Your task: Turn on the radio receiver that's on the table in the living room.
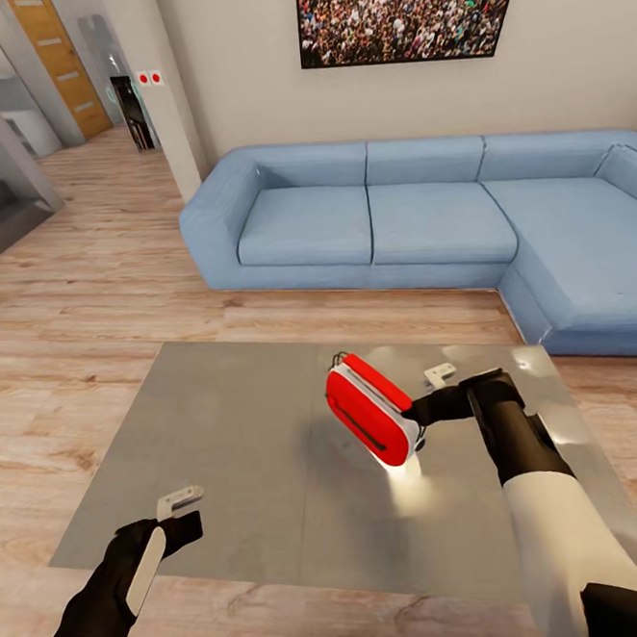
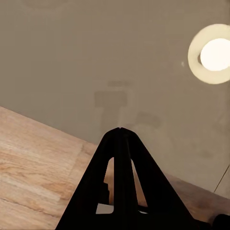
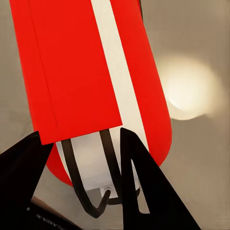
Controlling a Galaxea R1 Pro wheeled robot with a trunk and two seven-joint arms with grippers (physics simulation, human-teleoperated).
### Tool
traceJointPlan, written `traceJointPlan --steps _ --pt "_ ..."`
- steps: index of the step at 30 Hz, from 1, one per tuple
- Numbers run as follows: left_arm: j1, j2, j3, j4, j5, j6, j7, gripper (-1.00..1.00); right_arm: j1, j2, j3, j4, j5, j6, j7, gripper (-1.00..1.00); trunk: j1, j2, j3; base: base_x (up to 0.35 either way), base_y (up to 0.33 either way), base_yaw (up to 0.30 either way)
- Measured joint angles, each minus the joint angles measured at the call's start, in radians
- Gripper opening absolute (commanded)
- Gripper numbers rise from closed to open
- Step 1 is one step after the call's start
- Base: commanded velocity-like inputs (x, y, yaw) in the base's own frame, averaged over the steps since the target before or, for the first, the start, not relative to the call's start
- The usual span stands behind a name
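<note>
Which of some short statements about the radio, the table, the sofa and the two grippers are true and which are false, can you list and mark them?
1. The radio receiver is tilted, held off the table. True.
2. The left gripper holds the radio. False: its fingers are closed on nothing, over the table's near edge.
3. The right gripper has its fingers around the radio's end. True.
4. The sofa is red. False: it is blue.
5. A framed crowd picture hangs above the sofa. True.

Red radio receiver (white-striped) between the right claw fingers, above the table.
</note>
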Motion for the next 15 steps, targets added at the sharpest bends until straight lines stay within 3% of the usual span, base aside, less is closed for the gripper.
traceJointPlan --steps 6,15 --pt "0.000 0.000 -0.001 0.000 0.000 0.000 0.000 -1.00 0.000 0.000 0.009 0.007 0.008 0.007 -0.004 -1.00 0.023 -0.042 -0.019 0.000 0.000 0.000" --pt "0.000 -0.001 -0.002 0.000 0.000 0.001 0.000 -1.00 0.000 0.001 0.021 0.008 0.032 0.057 -0.005 -1.00 0.023 -0.042 -0.019 0.000 0.000 0.000"
